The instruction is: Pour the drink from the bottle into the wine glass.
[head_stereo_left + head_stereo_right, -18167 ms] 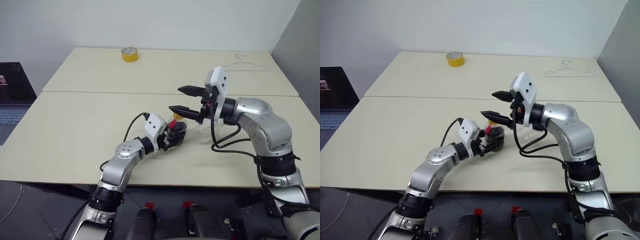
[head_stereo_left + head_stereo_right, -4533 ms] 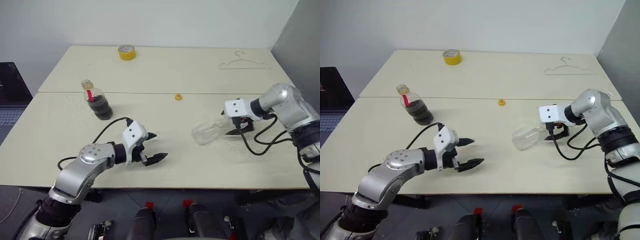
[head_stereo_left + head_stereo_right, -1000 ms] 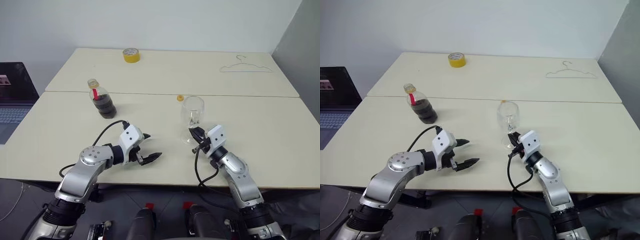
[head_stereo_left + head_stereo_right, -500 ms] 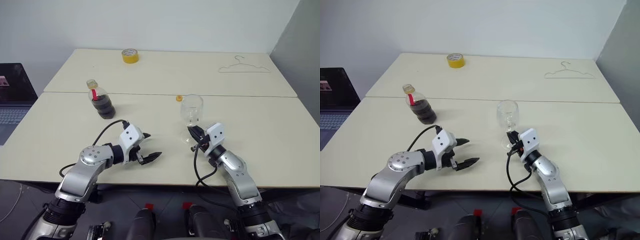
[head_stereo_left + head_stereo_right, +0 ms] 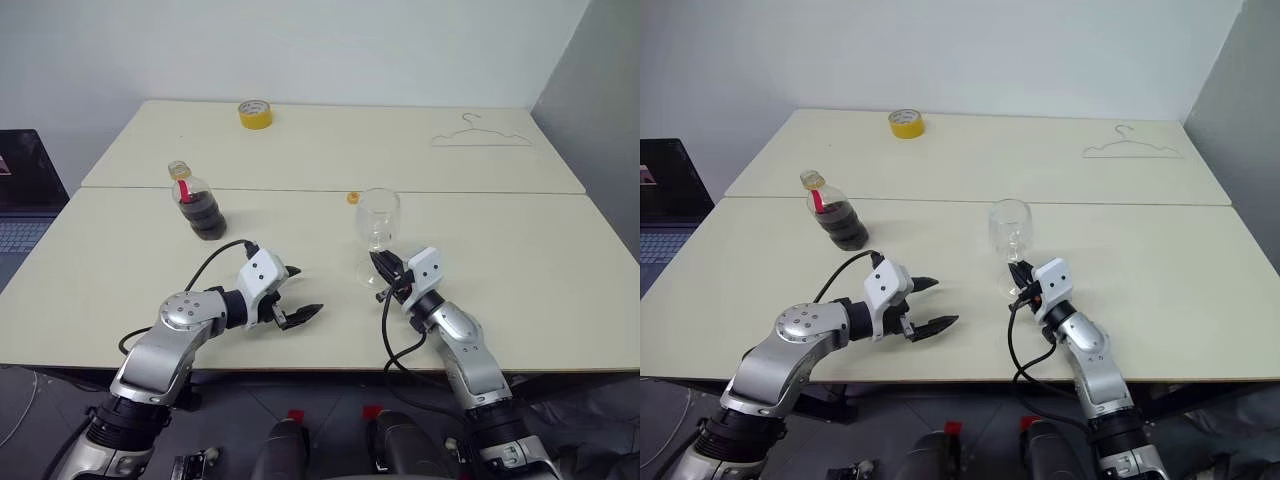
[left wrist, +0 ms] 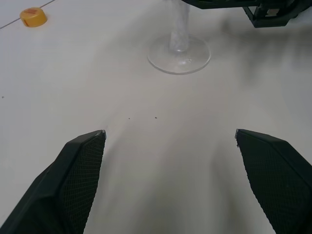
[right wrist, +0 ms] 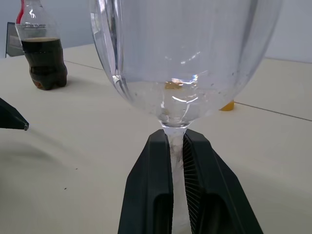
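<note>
The bottle stands upright at the left of the near table, holding the dark drink in its lower half. The clear wine glass stands upright in the middle, its round foot on the table. My right gripper is shut on its thin stem just under the bowl. My left gripper hovers wide open above the table's front, between bottle and glass, with nothing between its fingers.
A small yellow cap lies just behind the glass. A yellow tape roll and a wire hanger lie on the far table. A laptop sits past the left edge.
Several seconds ago the glass lay on its side at the right by my right gripper; it now stands upright near the middle. Over the last second the camera and my right gripper have shifted.
</note>
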Robot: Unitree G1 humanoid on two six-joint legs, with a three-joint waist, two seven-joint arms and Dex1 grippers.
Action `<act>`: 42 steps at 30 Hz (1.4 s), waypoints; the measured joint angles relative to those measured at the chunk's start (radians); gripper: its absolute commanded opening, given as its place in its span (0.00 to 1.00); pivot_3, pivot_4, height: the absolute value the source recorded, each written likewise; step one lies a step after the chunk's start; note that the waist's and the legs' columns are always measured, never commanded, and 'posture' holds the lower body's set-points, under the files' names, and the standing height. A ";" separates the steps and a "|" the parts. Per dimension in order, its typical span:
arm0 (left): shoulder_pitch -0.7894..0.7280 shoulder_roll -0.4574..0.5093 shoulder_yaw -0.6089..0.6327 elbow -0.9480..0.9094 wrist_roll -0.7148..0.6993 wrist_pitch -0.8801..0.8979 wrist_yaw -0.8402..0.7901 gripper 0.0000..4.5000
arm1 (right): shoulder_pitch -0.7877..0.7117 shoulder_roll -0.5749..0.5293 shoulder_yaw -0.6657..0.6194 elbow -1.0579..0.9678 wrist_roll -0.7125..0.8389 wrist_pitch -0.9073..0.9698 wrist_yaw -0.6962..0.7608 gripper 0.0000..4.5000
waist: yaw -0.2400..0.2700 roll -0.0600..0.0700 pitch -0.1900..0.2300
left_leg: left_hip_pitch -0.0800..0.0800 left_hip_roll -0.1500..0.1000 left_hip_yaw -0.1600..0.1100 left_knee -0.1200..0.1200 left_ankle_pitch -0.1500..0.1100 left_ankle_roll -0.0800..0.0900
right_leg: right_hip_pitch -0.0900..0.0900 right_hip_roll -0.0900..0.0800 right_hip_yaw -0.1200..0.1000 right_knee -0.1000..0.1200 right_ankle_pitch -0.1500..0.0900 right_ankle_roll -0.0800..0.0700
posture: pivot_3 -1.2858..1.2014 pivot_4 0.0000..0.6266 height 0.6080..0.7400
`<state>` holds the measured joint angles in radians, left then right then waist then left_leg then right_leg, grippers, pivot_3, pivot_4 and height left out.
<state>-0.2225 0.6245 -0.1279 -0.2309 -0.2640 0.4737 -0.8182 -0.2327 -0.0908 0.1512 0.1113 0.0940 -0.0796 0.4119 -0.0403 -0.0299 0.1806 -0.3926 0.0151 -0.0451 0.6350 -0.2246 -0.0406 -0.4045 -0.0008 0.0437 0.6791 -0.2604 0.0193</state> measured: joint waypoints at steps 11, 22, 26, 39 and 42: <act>0.001 0.000 0.001 0.000 0.000 0.000 0.000 1.00 | -0.082 0.047 0.071 0.049 -0.018 0.012 0.010 0.02 | -0.006 0.000 0.000 | -0.004 -0.001 -0.002 -0.005 0.000 0.000 | -0.004 0.001 0.000 -0.001 0.001 0.002 | 0.52 0.24 1.00; 0.026 0.013 0.018 -0.001 0.000 0.001 0.002 1.00 | -0.125 0.071 0.086 0.131 -0.034 -0.035 0.037 0.02 | -0.008 0.001 0.001 | -0.004 0.000 -0.003 -0.005 0.000 0.000 | -0.004 0.001 -0.001 -0.001 0.001 0.003 | 0.52 0.24 1.00; 0.027 0.017 0.029 -0.001 0.000 0.001 0.002 1.00 | -0.134 0.071 0.086 0.131 -0.033 -0.019 0.048 0.18 | -0.010 0.001 0.001 | -0.004 0.000 -0.003 -0.006 0.000 0.000 | -0.004 0.001 -0.001 -0.001 0.001 0.003 | 0.52 0.24 1.00; 0.023 0.034 0.053 0.007 -0.001 0.001 -0.001 1.00 | -0.133 0.055 0.099 0.165 -0.036 0.007 0.057 0.99 | -0.010 0.001 0.001 | -0.005 -0.001 -0.003 -0.005 0.000 0.000 | -0.004 0.000 -0.001 -0.001 0.001 0.003 | 0.52 0.24 1.00; 0.024 0.042 0.081 0.007 -0.010 0.001 -0.002 1.00 | -0.119 0.020 0.097 0.141 -0.035 0.030 0.066 0.99 | -0.010 0.001 0.001 | -0.005 -0.001 -0.003 -0.006 0.000 0.000 | -0.004 0.000 -0.001 -0.001 0.001 0.003 | 0.52 0.24 1.00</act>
<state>-0.1989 0.6664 -0.0470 -0.2238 -0.2739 0.4745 -0.8199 -0.3513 -0.0706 0.2485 0.2518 0.0585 -0.0496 0.4782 -0.0499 -0.0288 0.1816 -0.3977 0.0145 -0.0484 0.6295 -0.2246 -0.0407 -0.4087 -0.0007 0.0424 0.6782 -0.2591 0.0219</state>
